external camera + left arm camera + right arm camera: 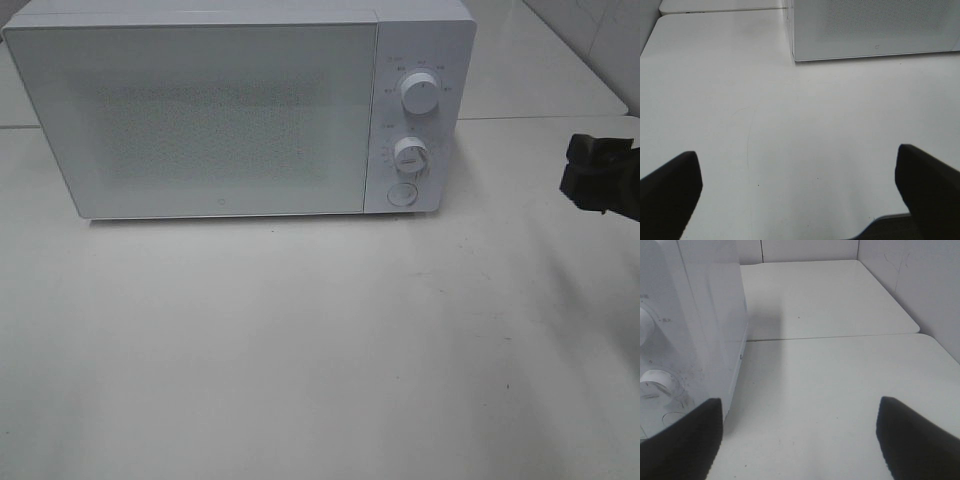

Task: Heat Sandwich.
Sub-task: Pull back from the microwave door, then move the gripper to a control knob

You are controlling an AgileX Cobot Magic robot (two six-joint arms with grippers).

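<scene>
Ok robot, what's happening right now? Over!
Left gripper open, empty. Right gripper open, empty, beside the microwave. Sandwich not in sight; microwave door shut. Nothing in the way.

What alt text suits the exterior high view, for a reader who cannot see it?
A white microwave, door closed, stands on a white table, two knobs on its right panel. The right end effector, black, shows at the right edge; no sandwich is visible.

Microwave on table, pincer to its right
</scene>
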